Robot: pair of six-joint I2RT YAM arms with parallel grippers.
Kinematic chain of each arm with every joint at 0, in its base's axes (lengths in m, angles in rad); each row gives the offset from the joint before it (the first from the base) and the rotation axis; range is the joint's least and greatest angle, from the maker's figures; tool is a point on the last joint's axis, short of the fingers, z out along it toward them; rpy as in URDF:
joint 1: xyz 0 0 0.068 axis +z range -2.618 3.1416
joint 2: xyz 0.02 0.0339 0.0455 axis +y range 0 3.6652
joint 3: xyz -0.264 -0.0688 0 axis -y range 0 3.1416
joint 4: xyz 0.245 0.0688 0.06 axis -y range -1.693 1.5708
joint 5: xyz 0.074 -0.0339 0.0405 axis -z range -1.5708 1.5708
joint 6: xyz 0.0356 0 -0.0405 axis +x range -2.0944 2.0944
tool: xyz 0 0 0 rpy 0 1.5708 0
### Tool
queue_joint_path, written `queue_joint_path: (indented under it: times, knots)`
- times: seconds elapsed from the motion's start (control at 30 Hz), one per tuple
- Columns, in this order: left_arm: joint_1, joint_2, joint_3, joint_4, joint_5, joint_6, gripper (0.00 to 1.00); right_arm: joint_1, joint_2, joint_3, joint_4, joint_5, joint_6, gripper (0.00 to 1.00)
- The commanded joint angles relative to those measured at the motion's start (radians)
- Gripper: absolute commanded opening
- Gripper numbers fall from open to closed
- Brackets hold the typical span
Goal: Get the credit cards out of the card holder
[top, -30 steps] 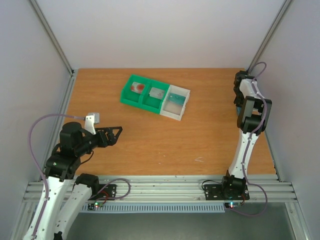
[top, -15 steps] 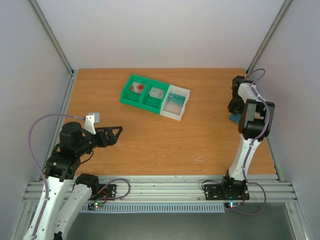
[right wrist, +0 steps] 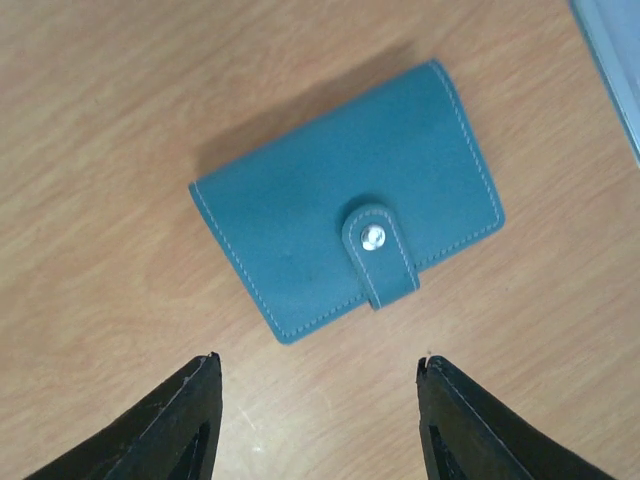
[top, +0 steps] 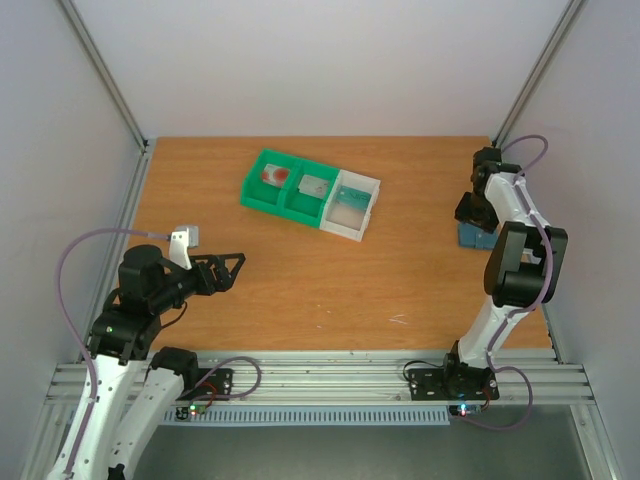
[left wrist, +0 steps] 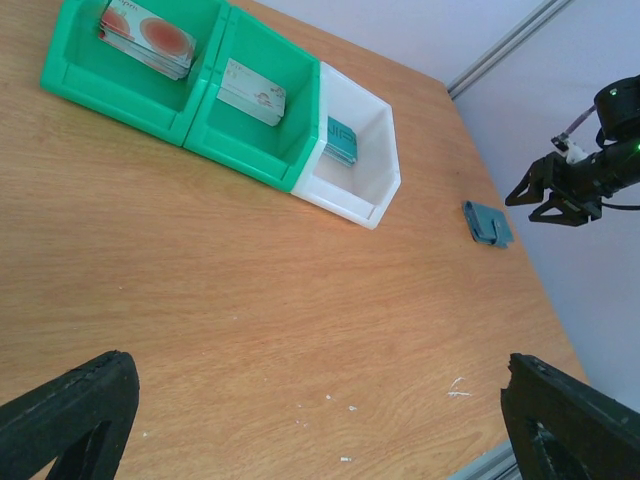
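The small teal-blue stitched card holder [right wrist: 290, 235] lies snapped shut on the wooden table [top: 300, 280] near its right edge. It sits just below and ahead of the right gripper [right wrist: 318, 372], whose jaws stand partly apart, holding nothing. Its long axis runs slantwise to the jaw line (a wrist turn looks needed). The left gripper [left wrist: 315, 375], wide open and empty, is well apart from it. The green-and-white plastic bin tray [left wrist: 130, 105] holds pink-and-red cards [left wrist: 145, 35], a grey card [left wrist: 252, 88] and a teal card [left wrist: 340, 140], each in its own compartment.

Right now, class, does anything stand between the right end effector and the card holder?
Nothing visible does. The right end effector hangs open above the closed card holder, and only wooden tabletop shows between them. The snap strap is fastened.
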Motion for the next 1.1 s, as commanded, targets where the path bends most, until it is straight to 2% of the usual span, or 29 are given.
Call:
queue_joint_path:
  times: [0.0,0.23,0.37,0.67,0.87,1.07]
  knots:
    - [-0.004,-0.008,-0.009,0.054,0.014,0.003,0.99,-0.040,0.032,0.059,0.039,-0.015,0.019,0.56]
    - [-0.003,-0.010,-0.008,0.054,0.015,0.009,0.99,-0.137,0.136,0.147,0.077,-0.132,0.070,0.60]
    - [-0.004,-0.012,-0.007,0.054,0.017,0.009,0.99,-0.166,0.197,0.189,0.050,-0.167,0.072,0.68]
    - [-0.004,-0.018,-0.008,0.054,0.021,0.013,0.99,-0.172,0.205,0.089,0.089,-0.281,0.089,0.69]
    - [-0.004,-0.027,-0.009,0.055,0.027,0.016,0.99,-0.158,0.183,0.005,0.111,-0.301,0.090,0.66]
    - [-0.004,-0.037,-0.012,0.060,0.032,0.016,0.99,-0.093,0.146,-0.029,0.097,-0.269,0.070,0.64]
